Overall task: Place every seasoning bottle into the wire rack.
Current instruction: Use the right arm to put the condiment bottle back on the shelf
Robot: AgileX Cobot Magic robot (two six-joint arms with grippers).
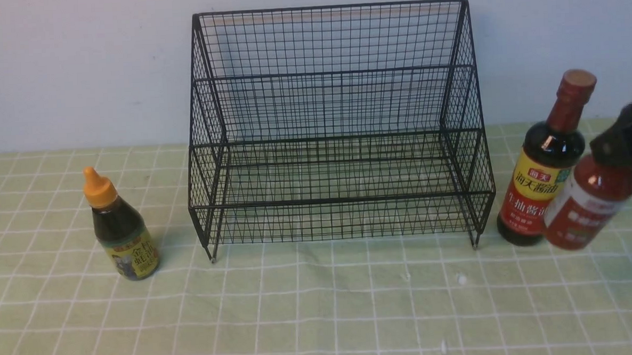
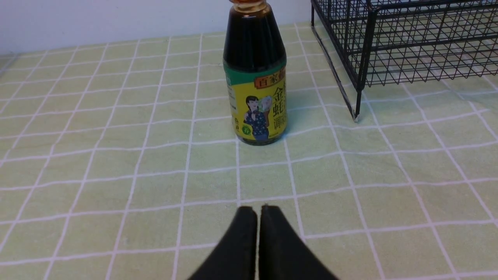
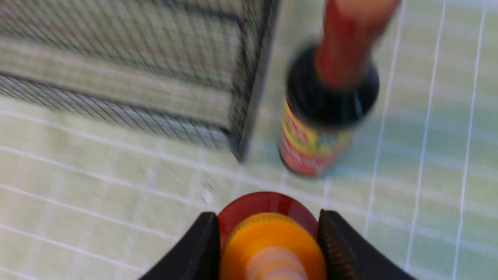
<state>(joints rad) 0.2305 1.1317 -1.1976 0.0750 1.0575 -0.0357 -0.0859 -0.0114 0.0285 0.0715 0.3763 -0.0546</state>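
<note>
My right gripper [image 1: 626, 141] is shut on the neck of the small red sauce bottle [image 1: 589, 204], which tilts in front of the tall soy bottle [image 1: 545, 175] at the rack's right end. In the right wrist view the jaws [image 3: 267, 213] clamp just below the yellow nozzle [image 3: 272, 243], and the soy bottle [image 3: 321, 116] stands beyond, blurred. The black wire rack [image 1: 338, 139] holds no bottles. The squat dark bottle [image 1: 121, 228] with an orange nozzle stands left of the rack. My left gripper [image 2: 258, 210] is shut and holds nothing, a little short of that squat bottle [image 2: 255, 77].
A green checked cloth [image 1: 321, 305] covers the table, with a pale wall behind the rack. The rack's front left foot [image 2: 356, 116] stands right of the squat bottle in the left wrist view. The rack's corner [image 3: 243, 151] is near the soy bottle.
</note>
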